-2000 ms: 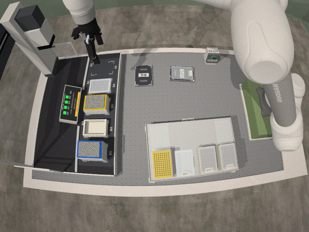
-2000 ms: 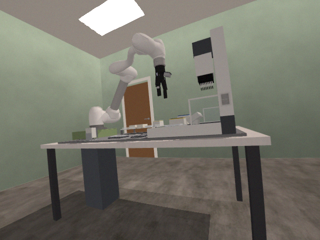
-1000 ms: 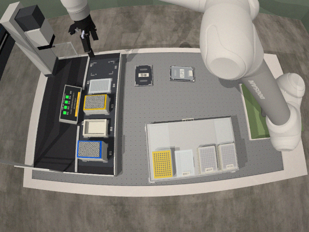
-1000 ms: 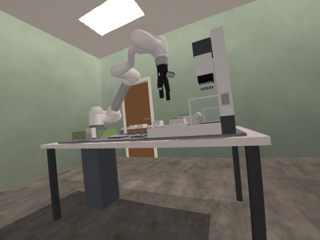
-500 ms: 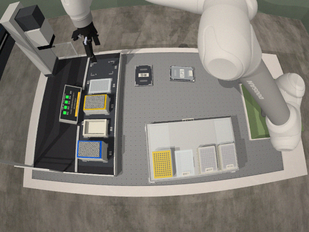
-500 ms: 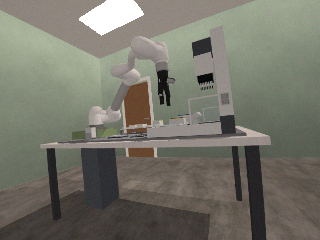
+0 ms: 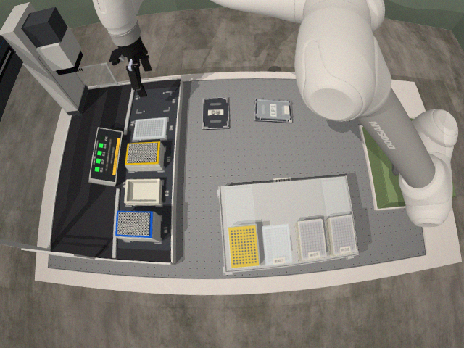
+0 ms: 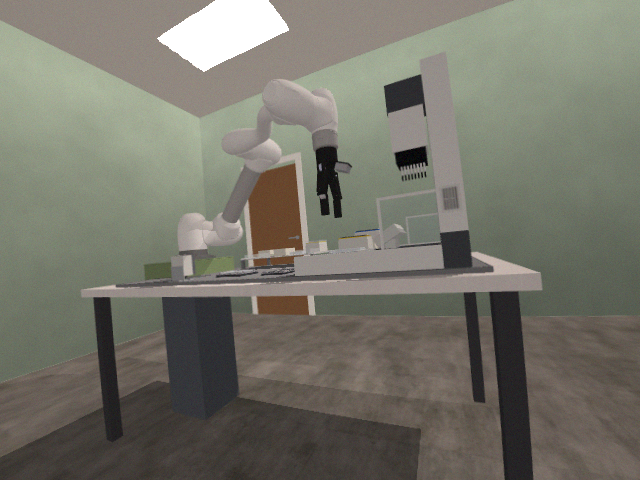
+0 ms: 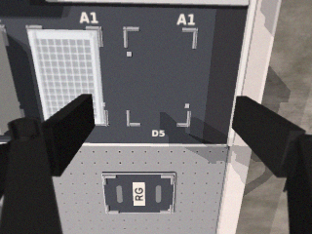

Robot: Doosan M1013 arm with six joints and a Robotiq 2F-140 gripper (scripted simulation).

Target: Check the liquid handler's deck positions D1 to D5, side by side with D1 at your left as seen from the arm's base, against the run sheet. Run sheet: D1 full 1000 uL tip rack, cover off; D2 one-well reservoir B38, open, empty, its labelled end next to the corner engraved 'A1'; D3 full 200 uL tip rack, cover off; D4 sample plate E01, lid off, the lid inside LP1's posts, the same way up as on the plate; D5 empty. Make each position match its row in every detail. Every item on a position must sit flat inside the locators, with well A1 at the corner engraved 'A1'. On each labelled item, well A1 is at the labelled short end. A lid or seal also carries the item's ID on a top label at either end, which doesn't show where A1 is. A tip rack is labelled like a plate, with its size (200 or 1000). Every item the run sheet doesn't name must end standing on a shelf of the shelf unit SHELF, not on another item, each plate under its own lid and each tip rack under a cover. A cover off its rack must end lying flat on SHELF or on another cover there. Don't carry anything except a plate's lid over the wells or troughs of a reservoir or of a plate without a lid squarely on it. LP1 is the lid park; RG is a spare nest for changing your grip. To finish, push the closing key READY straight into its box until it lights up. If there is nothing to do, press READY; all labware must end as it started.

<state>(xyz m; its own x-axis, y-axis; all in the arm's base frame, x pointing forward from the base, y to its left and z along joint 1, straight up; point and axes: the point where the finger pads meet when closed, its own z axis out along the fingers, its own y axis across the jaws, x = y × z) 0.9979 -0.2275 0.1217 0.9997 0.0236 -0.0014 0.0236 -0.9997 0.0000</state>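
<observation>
Inspector: What can you not make out?

Me: From my wrist view, both of my fingers run off the bottom edge, and the white plate (image 9: 65, 73) is partly behind the left one. The labels on the boxes in the shelf unit (image 7: 225, 232) are too small to read from above. My own arm (image 7: 337, 59) covers part of the table's right side. In the side view the deck items (image 8: 356, 241) blur together.

Seen from above, the white arm (image 7: 338, 63) reaches across the grey table (image 7: 284, 157), its black gripper (image 7: 137, 80) open and empty over the dark deck (image 7: 149, 104), near a white plate (image 7: 150, 128), two tip racks and a cream tray (image 7: 143, 192).
</observation>
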